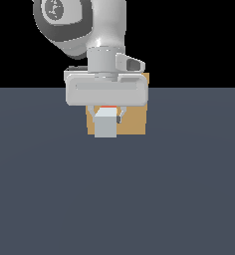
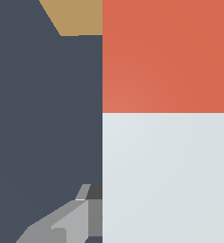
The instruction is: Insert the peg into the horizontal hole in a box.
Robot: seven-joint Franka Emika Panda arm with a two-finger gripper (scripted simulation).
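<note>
My gripper (image 1: 106, 118) is shut on the peg (image 1: 105, 124), whose pale grey-white end faces the exterior camera and whose red-orange end shows as a thin strip behind it. The peg hangs in front of the tan box (image 1: 134, 119), level with the lower part of its face. The hole is hidden behind the gripper and peg. In the wrist view the peg (image 2: 168, 142) fills most of the frame, red-orange part toward the box (image 2: 76, 16), grey-white part close to one finger (image 2: 69, 223).
The dark grey-blue table (image 1: 114, 199) stretches in front of the box. The arm's white wrist housing (image 1: 107, 92) covers the top of the box in the exterior view.
</note>
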